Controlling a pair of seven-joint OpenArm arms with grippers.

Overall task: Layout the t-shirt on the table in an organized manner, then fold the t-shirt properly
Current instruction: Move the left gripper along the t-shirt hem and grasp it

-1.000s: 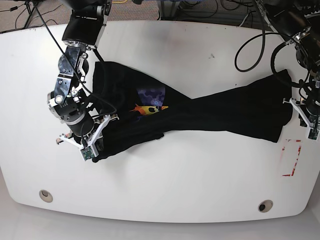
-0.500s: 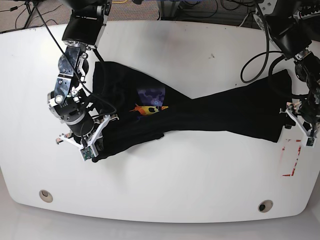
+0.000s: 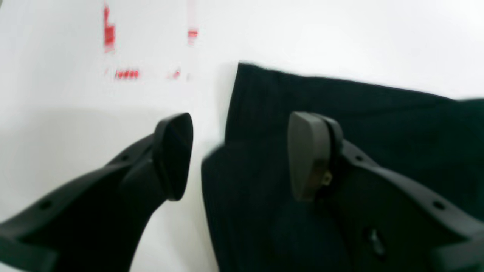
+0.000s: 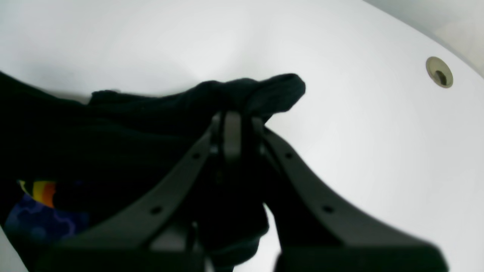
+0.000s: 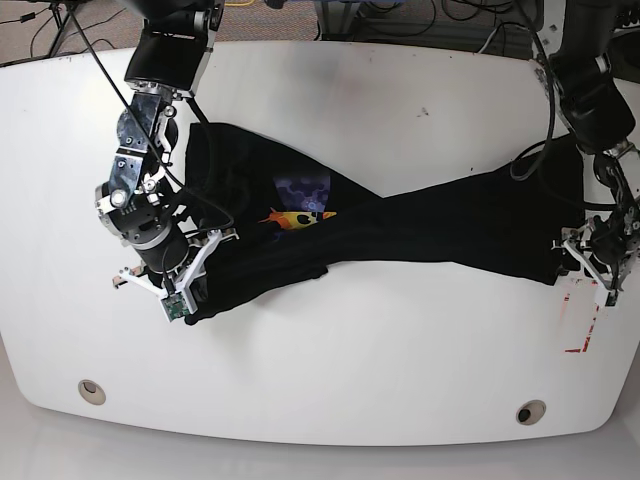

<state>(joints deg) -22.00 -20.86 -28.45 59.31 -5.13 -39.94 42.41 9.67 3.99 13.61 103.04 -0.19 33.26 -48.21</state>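
Two arms over the white worktop (image 5: 400, 370). Right claw (image 4: 240, 117) clamped on a bunched fold at one end of the black t-shirt (image 5: 420, 225). Left claw (image 3: 240, 156) open, above the shirt's other end, near the red marks (image 3: 126, 74). Shirt lies stretched across the worktop, rumpled, print partly covered.

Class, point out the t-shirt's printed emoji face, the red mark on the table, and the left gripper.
Emoji face (image 5: 297, 219): base view, its orange part.
Red mark (image 3: 127, 74): left wrist view, its dashed stretch.
Left gripper (image 3: 242, 158): left wrist view, between its fingertips.
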